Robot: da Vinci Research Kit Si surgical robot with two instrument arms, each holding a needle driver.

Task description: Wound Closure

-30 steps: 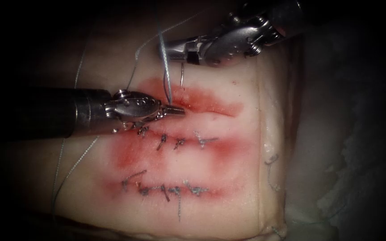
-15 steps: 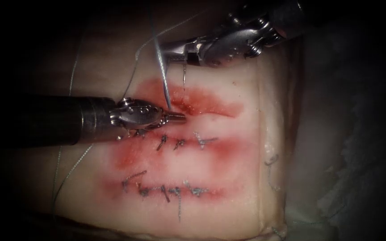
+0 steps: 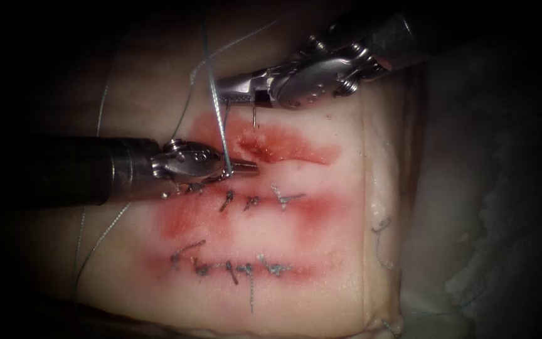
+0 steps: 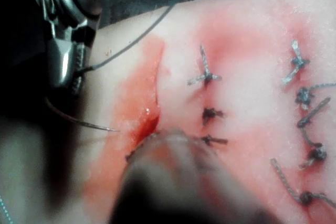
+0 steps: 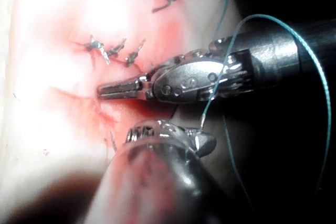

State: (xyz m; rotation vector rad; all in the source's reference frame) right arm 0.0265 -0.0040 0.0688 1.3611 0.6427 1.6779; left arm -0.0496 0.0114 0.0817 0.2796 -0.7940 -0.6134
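The open cut [image 3: 296, 154] runs across the tissue [image 3: 346, 207], wet with red fluid. My left tool [image 3: 249, 167] lies at the cut's left end, jaws shut with nothing between them; the right wrist view shows the same tool [image 5: 113, 89]. My right tool [image 3: 221, 86] hovers above the cut's left part, shut on the curved needle [image 3: 256, 116], which hangs free of the tissue. The left wrist view shows this tool [image 4: 65, 72] and the needle [image 4: 84, 123] with its point bare. Thread [image 3: 219, 125] hangs in a slack loop from the right tool's tip down across the left tool's jaws.
Two stitched rows [image 3: 252, 201] [image 3: 233, 267] lie nearer the front, with knots and cut thread ends. Loose thread [image 3: 86, 232] trails along the tissue's left side. More thread [image 5: 294, 30] passes beneath the left tool's shaft. The tissue's right edge [image 3: 371, 188] drops off.
My right tool moved left and down with the needle. The thread strand swung left and now lies across the left tool's jaws. The left tool barely shifted.
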